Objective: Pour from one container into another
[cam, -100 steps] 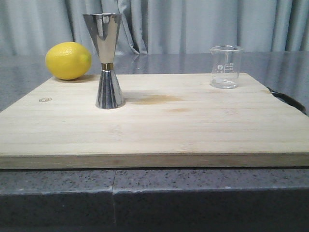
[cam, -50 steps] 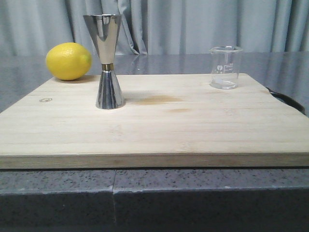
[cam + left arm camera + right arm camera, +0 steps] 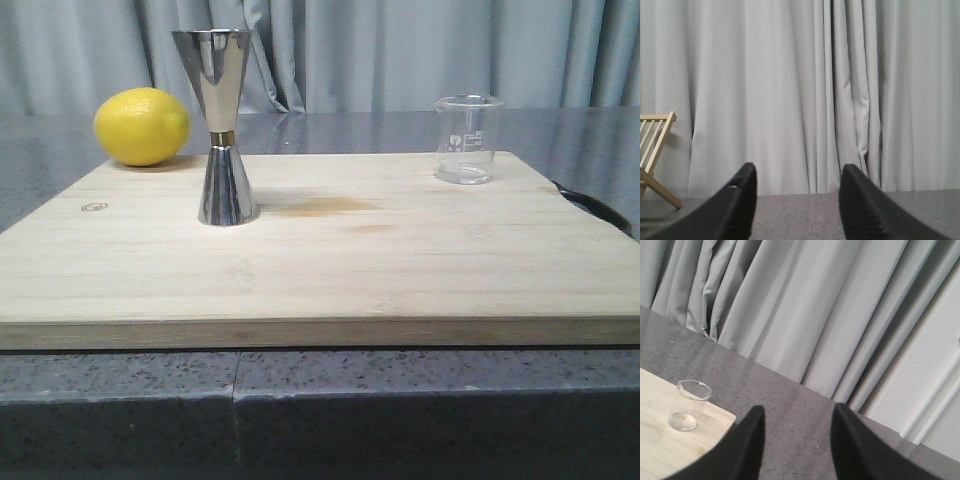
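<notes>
1. Nothing on the board has shifted against the earlier front views; the lemon, jigger and beaker sit where they sat, and neither arm has come into the front view.
2. On the pale wooden cutting board [image 3: 330,260], the small clear glass beaker with a pouring lip [image 3: 467,138] stands upright toward 2 o'clock, near the far right corner. It looks nearly empty; a little clear liquid at its bottom is possible, but I cannot tell.
3. At about 10 o'clock stands the tall shiny steel hourglass jigger with a gold-toned waist [image 3: 222,125], upright, wide cup up, well apart from the beaker.
4. On the board's far left corner, at 10 to 11 o'clock, rests a round yellow lemon [image 3: 142,125], no part of the pour.
5. Seen from its wrist camera, the left gripper [image 3: 798,202] has its black fingers spread with nothing between them, facing the grey curtain [image 3: 800,90] and a wooden rack [image 3: 655,155] at the side.
6. Likewise parted and empty, the right gripper [image 3: 796,442] looks level past the beaker [image 3: 688,405] on the board's corner.
7. Judged from this, the task is at its start: the reach for the beaker has begun.
8. Next, the right arm, being nearer, should drop and straddle the beaker's wall, close gently on slippery glass, then carry it toward 10 o'clock and tip the lip over the jigger's narrow mouth without knocking it over.
</notes>
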{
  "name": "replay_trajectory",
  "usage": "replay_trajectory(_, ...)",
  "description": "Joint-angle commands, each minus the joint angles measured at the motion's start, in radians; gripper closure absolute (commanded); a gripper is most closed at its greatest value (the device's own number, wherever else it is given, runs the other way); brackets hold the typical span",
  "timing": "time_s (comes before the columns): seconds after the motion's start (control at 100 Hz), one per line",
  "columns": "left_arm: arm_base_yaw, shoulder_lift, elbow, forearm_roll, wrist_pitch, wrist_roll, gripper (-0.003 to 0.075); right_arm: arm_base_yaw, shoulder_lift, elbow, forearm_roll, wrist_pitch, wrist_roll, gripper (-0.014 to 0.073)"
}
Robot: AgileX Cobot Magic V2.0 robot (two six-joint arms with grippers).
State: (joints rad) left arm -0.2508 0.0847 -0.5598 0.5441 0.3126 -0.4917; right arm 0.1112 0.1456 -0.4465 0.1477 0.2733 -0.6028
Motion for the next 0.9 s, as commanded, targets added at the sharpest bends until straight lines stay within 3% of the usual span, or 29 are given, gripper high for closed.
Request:
replay_trajectory(0.0, 0.005, 0.016, -0.018, -0.002, -0.061, 0.0, 0.0535, -0.008, 0.009, -0.02, 0.023, -0.106, -0.003, 0.0501)
replay_trajectory(0.09, 0.005, 0.016, -0.018, -0.002, -0.061, 0.0, 0.0675, -0.008, 0.009, -0.02, 0.023, -0.143, -0.003, 0.064)
replay_trajectory(0.14, 0.005, 0.016, -0.018, 0.0, -0.061, 0.0, 0.0741, -0.008, 0.009, -0.02, 0.023, -0.161, -0.003, 0.0665)
replay_trajectory(0.38, 0.005, 0.012, -0.004, 0.02, -0.069, 0.006, 0.0739, -0.008, 0.009, -0.02, 0.019, -0.135, -0.003, 0.0666)
replay_trajectory(0.57, 0.005, -0.027, 0.091, 0.02, -0.12, 0.046, 0.0738, -0.008, 0.009, -0.019, 0.019, -0.074, -0.003, 0.0666)
replay_trajectory(0.77, 0.005, -0.049, 0.195, 0.005, -0.183, 0.044, 0.0739, -0.008, 0.009, 0.015, 0.0, -0.118, -0.003, 0.0666)
replay_trajectory(0.89, 0.005, -0.049, 0.247, 0.005, -0.227, 0.044, 0.0739, -0.008, 0.009, 0.024, 0.066, -0.084, -0.003, 0.0666)
